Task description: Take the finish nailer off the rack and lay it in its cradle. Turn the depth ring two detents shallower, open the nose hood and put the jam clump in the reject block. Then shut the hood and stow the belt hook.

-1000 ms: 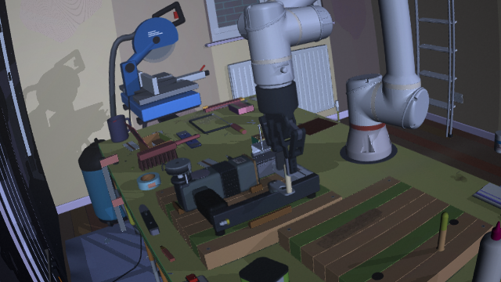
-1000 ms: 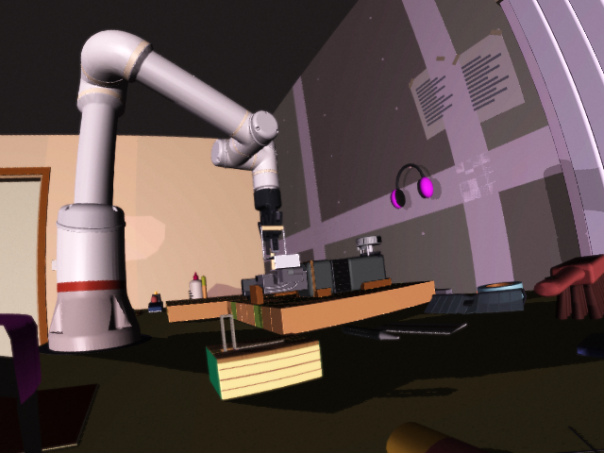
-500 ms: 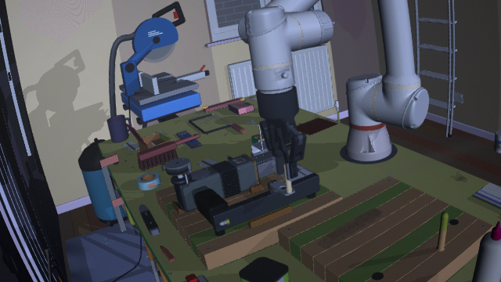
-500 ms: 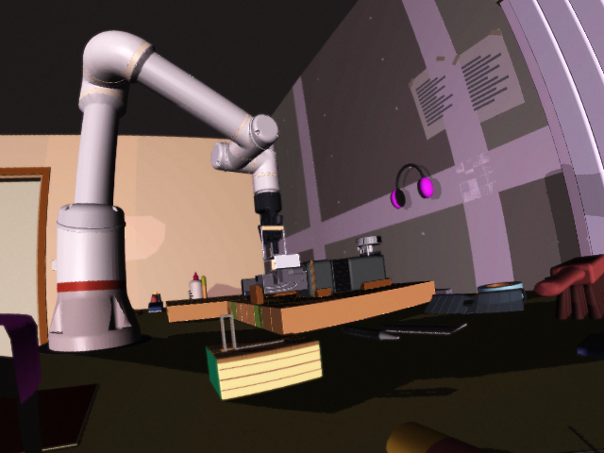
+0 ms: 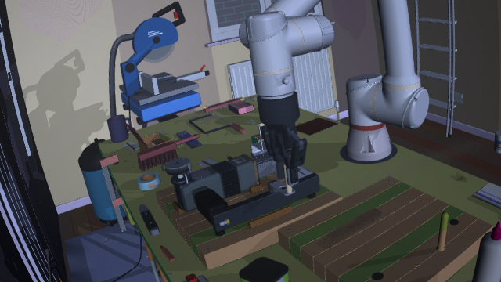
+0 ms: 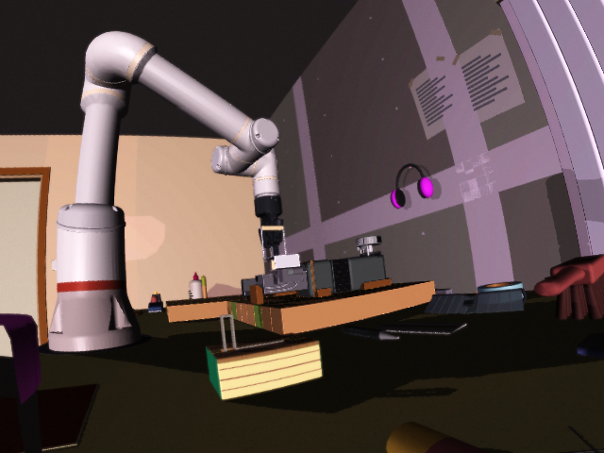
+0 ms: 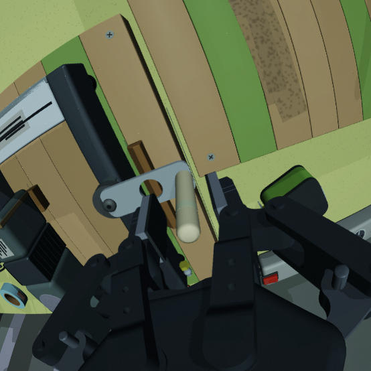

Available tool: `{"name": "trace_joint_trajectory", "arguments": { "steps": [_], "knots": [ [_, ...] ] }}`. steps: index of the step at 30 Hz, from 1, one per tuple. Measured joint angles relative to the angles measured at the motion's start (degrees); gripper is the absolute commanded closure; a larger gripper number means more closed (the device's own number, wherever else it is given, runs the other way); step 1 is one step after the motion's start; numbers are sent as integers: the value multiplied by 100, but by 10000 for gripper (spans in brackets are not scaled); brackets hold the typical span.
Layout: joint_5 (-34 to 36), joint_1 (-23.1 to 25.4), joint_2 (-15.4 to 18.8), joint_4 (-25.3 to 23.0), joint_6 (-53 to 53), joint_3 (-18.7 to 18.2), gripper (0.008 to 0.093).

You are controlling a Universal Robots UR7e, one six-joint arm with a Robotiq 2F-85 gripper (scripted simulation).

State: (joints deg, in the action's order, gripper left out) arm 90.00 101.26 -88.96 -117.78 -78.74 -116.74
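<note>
The dark finish nailer [image 5: 235,188] lies on its side in the wooden cradle [image 5: 250,219], its nose end toward the arm's base. A grey belt hook plate [image 7: 145,192] with a cream post [image 7: 187,207] sticks out from the nailer's long rail. My gripper [image 7: 181,211] hangs straight down over that post, which stands between the fingers; the gripper is open and holds nothing. The round depth ring [image 5: 177,165] sits at the nailer's other end. The nose hood [image 6: 285,262] shows pale beneath the gripper. I cannot make out the jam clump.
A layered block with a wire loop [image 6: 266,365] sits on the bench in front of the cradle. A slatted wooden rack [image 5: 375,231] with an upright peg [image 5: 443,231] lies to the right. A brush [image 5: 158,154], tape roll [image 5: 148,181] and mitre saw [image 5: 156,78] stand behind.
</note>
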Motion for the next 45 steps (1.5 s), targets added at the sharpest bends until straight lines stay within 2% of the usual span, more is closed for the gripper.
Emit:
{"name": "trace_joint_trajectory", "arguments": {
  "steps": [7,23,45],
  "knots": [
    [0,0,0,-1,0,0,614],
    [-6,2,-1,-2,0,1,929],
    [-4,2,19,16,-1,25,934]
  ]
}}
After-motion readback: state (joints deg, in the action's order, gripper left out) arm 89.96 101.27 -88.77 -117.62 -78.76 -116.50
